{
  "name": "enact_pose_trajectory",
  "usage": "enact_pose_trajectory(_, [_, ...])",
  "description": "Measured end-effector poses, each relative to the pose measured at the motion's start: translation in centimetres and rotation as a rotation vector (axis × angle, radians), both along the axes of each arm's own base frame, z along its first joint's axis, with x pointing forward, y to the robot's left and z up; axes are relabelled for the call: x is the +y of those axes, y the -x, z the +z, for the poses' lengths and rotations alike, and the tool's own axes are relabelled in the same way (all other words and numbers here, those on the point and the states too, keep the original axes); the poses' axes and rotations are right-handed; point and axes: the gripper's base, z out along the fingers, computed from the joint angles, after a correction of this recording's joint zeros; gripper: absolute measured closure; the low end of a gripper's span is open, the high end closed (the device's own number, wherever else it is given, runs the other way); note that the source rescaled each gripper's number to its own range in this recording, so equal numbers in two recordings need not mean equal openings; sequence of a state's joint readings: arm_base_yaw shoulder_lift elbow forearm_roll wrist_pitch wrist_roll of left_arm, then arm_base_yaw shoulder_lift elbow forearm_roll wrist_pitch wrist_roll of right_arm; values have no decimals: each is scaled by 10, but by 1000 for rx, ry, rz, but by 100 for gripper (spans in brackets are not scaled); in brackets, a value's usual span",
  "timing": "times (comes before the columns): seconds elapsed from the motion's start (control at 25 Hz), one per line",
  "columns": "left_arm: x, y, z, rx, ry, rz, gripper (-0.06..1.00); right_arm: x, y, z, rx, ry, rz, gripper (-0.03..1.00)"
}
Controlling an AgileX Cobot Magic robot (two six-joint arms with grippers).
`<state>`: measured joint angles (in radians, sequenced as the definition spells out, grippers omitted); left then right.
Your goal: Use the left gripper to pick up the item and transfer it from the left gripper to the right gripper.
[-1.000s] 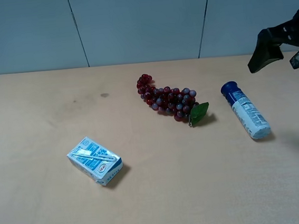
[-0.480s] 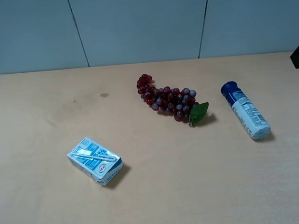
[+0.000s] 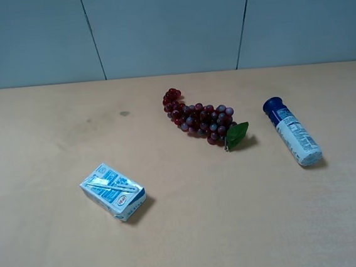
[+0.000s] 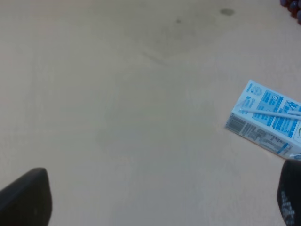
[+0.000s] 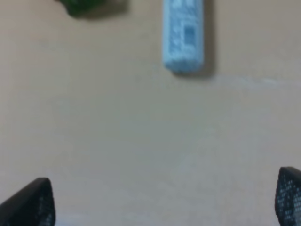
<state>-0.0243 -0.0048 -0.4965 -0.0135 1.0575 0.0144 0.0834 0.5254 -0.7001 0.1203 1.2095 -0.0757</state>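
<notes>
— Where is the can?

— The can (image 3: pixel 292 131) lies on its side on the bench (image 3: pixel 52 139), over on my right half, dark blue cap pointing toward the back wall and its white end toward the near edge. The grapes (image 3: pixel 199 120) sit beside it toward the middle, apart from it, with the green leaf (image 3: pixel 236 134) on the side facing the can. From my right wrist I see only the can's white labelled end, blurred, and a scrap of the leaf

— And your jaws?

— Both pairs stand wide and hold nothing. My left gripper (image 4: pixel 160 200) shows just its two dark fingertips (image 4: pixel 26 197) at the picture's lower corners, with bare bench between them. My right gripper (image 5: pixel 164 200) looks the same, tips far apart, well short of the can. Neither arm appears in the high view

— What is near your left side?

— The carton (image 3: pixel 113 191), flat on the bench, straw on top, well apart from the grapes and the can
</notes>
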Motion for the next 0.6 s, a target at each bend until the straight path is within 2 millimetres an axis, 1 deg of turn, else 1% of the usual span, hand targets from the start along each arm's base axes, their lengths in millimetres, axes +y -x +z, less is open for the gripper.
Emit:
enact_pose_trajectory(0.16, [0,0,0,0,0,0,3,-4,24,-21,-92,4,-24,-3])
enact_pose_trajectory(0.28, [0,0,0,0,0,0,3,-6,38,-29,-194,-18,-47,-3])
enact_pose_trajectory(0.48, [0,0,0,0,0,0,3,-10,55,-25,-369,-16,-66,-3])
enact_pose_trajectory(0.6, [0,0,0,0,0,0,3,-13,63,-26,-429,2,-76,-3])
